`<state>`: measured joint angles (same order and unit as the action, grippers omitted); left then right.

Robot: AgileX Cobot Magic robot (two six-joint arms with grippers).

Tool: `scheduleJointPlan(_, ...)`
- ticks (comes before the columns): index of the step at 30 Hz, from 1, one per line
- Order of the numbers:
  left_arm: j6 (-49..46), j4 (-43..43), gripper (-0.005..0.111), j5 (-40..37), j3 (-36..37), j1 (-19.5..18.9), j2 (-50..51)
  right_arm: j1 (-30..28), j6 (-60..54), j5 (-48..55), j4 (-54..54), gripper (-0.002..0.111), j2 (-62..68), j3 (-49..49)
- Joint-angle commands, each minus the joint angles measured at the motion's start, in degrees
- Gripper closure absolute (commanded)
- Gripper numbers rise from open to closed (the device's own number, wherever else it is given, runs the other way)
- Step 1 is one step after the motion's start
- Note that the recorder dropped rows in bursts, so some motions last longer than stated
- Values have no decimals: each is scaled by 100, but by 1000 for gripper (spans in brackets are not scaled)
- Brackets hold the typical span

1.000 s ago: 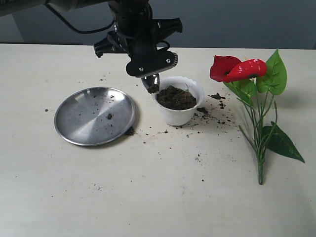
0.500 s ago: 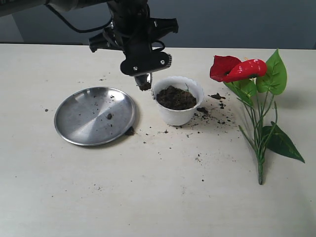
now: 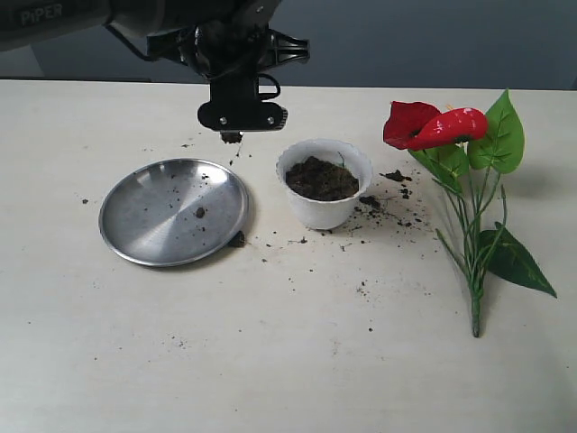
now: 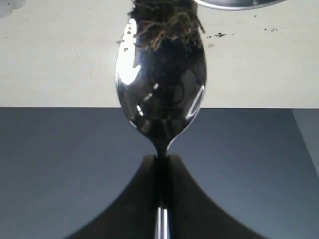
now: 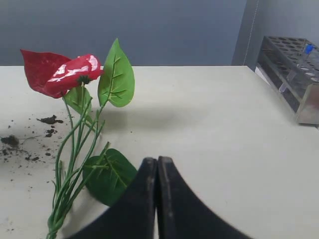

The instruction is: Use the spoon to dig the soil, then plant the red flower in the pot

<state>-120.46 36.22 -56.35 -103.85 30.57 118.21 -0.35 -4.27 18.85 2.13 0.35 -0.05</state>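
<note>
While its jaws pinch the spoon (image 4: 160, 94) by the handle, the left gripper (image 3: 238, 120) has swung from the pot (image 3: 323, 213) toward the plate (image 3: 153, 225), carrying soil (image 4: 164, 22), so digging seems underway. One spoon, one pot beside it, one plate just beneath, and one red flower (image 3: 433, 128) lying farthest off, near the right gripper (image 5: 157, 167), whose jaws are pressed together.

Table (image 3: 270, 379): pale
Steel plate (image 3: 162, 225): set at left
Pot (image 3: 323, 213): stood near centre
Red flower (image 3: 424, 126): laid at right
Soil crumbs (image 3: 394, 176): scattered around pot
</note>
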Motion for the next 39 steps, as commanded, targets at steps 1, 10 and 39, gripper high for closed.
scheduleJointPlan(1, -143, 350, 106, 380, -14, 128, 199, -21, -6, -57, -10, 109, -35, 5)
scheduleJointPlan(10, -143, 1168, 106, 414, -14, 324, 308, -21, -6, -31, -10, 109, -35, 5)
scheduleJointPlan(39, 1556, 1376, 106, 1433, -14, 666, 268, -21, -6, -56, -10, 109, -35, 5)
